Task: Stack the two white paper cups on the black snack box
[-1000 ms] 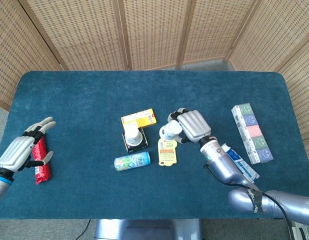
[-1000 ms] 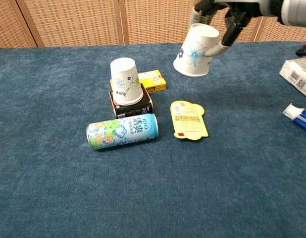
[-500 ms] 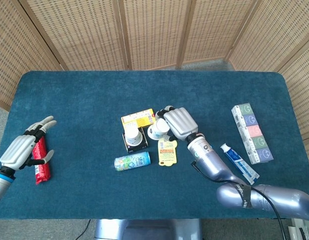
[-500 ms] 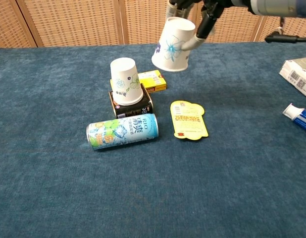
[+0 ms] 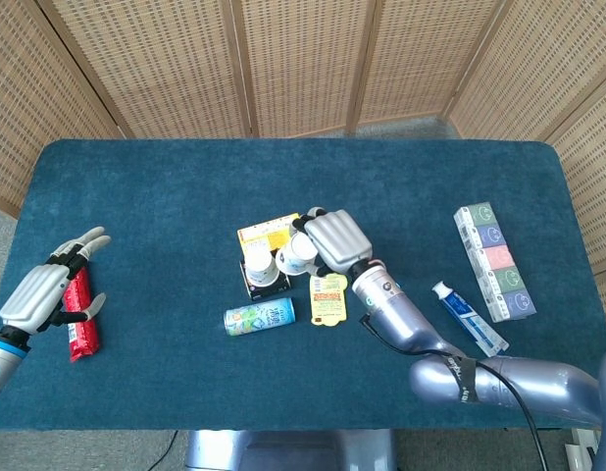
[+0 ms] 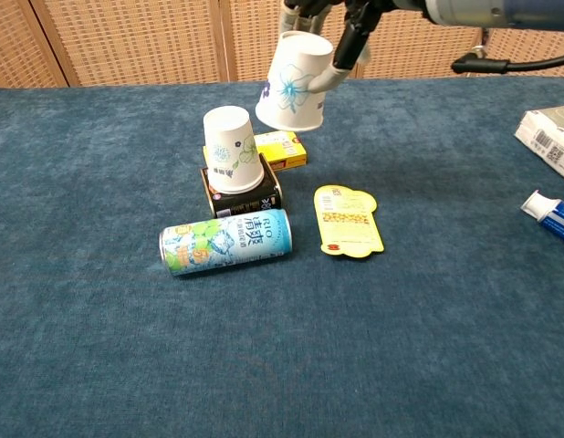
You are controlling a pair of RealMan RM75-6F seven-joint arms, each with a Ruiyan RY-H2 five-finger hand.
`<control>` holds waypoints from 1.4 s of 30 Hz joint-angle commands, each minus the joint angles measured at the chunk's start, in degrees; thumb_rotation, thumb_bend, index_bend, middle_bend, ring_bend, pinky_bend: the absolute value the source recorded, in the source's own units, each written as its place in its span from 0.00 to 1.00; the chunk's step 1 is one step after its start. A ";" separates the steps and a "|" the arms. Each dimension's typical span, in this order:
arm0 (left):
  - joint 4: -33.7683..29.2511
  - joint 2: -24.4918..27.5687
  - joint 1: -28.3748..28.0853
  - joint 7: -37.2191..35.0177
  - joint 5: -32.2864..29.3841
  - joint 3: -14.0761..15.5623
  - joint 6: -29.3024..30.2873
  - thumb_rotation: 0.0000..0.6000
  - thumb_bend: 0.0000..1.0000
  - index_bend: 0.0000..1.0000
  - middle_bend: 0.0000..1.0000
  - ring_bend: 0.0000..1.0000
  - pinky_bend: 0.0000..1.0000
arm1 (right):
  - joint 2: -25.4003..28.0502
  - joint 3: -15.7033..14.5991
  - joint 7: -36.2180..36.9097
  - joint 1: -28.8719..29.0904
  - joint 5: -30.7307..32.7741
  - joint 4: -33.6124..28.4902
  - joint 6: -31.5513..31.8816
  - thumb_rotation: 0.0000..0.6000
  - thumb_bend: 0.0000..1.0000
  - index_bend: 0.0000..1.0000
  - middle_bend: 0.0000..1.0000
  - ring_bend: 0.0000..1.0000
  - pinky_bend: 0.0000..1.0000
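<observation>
One white paper cup [image 6: 233, 150] [image 5: 261, 265] stands upside down on the black snack box [image 6: 243, 194] [image 5: 254, 287] at the table's middle. My right hand [image 5: 334, 241] [image 6: 329, 20] holds the second white cup [image 6: 294, 82] [image 5: 299, 254] in the air, mouth down and tilted, just right of and above the first cup. The two cups are apart. My left hand [image 5: 48, 285] hangs open at the far left, over a red snack bar [image 5: 79, 315], holding nothing.
A green drink can [image 6: 226, 242] lies in front of the box, a yellow packet [image 6: 349, 220] to its right and a yellow box [image 6: 280, 149] behind. A toothpaste tube [image 5: 468, 317] and a long multicoloured carton [image 5: 493, 260] lie at the right.
My right hand has carried the held cup leftward, from over the yellow packet to just beside the cup on the black box. The left hand has stayed put.
</observation>
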 commanded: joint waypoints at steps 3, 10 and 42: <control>0.45 -0.09 0.14 -0.41 -0.01 0.12 0.07 1.00 0.48 0.00 0.00 0.00 0.08 | -1.12 -0.14 -0.92 1.64 1.28 1.06 -0.08 1.00 0.28 0.36 0.40 0.26 0.64; 1.50 -0.44 0.29 -1.50 0.11 0.27 0.13 1.00 0.48 0.00 0.00 0.00 0.08 | -2.07 0.09 -1.94 3.75 3.40 1.84 0.35 1.00 0.28 0.36 0.40 0.26 0.64; 4.47 -1.59 0.30 -4.19 0.65 0.83 -0.18 1.00 0.48 0.00 0.00 0.00 0.08 | -4.77 -0.91 -5.06 9.60 9.41 3.48 1.25 1.00 0.26 0.35 0.40 0.26 0.63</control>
